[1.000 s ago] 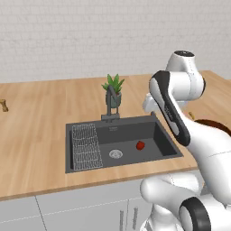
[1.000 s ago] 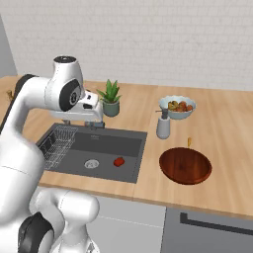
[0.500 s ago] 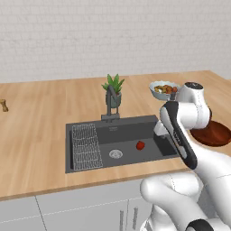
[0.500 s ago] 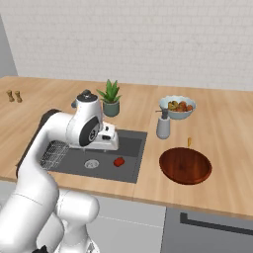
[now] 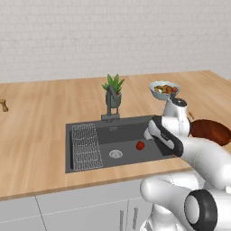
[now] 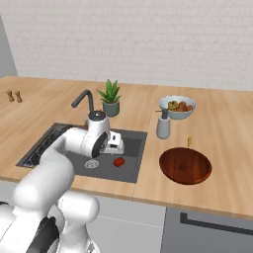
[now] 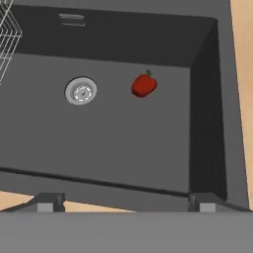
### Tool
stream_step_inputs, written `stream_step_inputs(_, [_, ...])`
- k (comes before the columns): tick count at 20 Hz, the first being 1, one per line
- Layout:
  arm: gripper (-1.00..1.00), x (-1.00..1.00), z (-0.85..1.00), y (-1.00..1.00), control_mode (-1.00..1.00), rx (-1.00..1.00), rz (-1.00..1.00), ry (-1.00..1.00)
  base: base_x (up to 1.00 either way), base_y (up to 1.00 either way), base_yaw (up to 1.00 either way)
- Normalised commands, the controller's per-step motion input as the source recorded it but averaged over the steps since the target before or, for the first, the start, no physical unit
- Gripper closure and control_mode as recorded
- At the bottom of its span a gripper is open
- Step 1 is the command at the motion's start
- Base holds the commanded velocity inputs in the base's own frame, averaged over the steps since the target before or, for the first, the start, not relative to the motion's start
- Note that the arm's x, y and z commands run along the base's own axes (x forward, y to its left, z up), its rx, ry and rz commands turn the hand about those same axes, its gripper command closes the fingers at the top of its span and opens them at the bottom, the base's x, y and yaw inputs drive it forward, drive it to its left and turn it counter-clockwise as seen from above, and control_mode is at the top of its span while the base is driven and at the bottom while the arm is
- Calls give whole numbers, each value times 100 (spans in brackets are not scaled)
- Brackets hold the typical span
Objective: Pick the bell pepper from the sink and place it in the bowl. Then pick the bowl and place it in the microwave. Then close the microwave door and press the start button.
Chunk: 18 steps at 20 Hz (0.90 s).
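Note:
The small red bell pepper (image 5: 140,145) (image 6: 118,161) (image 7: 144,85) lies on the floor of the dark grey sink (image 5: 128,134) (image 6: 106,171) (image 7: 123,138), to the right of the round steel drain (image 7: 81,91). My gripper (image 5: 148,133) (image 6: 116,145) (image 7: 126,201) hangs low over the sink's front right part. It is open and holds nothing, and the pepper lies ahead of it, apart from the fingers. The reddish-brown bowl (image 5: 210,131) (image 6: 185,165) sits empty on the wooden counter to the right of the sink. The microwave and its door are out of view.
A wire rack (image 5: 85,145) (image 7: 7,34) fills the sink's left end. A dark faucet (image 5: 110,105) (image 6: 81,99) and a potted plant (image 5: 113,90) (image 6: 110,97) stand behind the basin. A soap dispenser (image 6: 163,126) and a pale fruit bowl (image 5: 164,89) (image 6: 177,106) stand at the back right.
The arm has swung down from high above the counter to low over the sink's right side. The jaws stand slightly wider. Pepper and bowl have not moved.

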Motion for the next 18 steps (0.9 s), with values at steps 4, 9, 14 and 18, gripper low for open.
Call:
stream_step_inputs(4, [-100,85,-51,6,-100,0,-12,14,0,0,0])
stream_step_inputs(9, [-100,75,-32,2,-100,0,-13,17,0,0,0])
stream_step_inputs(14, [-100,50,-30,-3,-100,0,-4,5,0,0,0])
stream_step_inputs(18, [-100,33,-28,0,-100,0,0,5,0,0,0])
